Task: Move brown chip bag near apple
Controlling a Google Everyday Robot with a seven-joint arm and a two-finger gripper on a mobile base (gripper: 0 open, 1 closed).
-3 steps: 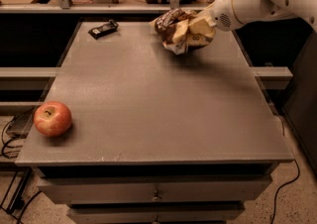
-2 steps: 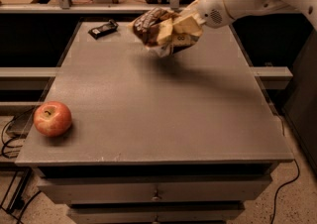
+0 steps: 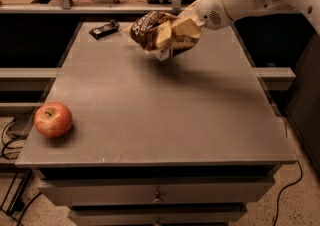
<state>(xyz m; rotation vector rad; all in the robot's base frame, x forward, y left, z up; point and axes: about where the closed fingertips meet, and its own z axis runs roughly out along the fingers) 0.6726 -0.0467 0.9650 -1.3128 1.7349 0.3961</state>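
The brown chip bag (image 3: pixel 152 31), dark brown with white lettering and a crinkled lower part, hangs in the air above the far middle of the grey table (image 3: pixel 165 115). My gripper (image 3: pixel 176 32) is shut on the bag from its right side, and the white arm reaches in from the upper right. The red apple (image 3: pixel 53 119) with yellowish patches sits on the table near the front left corner, far from the bag.
A small flat black object (image 3: pixel 104 29) lies at the table's far left corner. A shelf with clutter runs behind the table. Drawers sit under the table front. Cables lie on the floor at both sides.
My gripper has carried the chip bag leftward above the table, from the far right toward the far middle. The apple and the black object have not moved.
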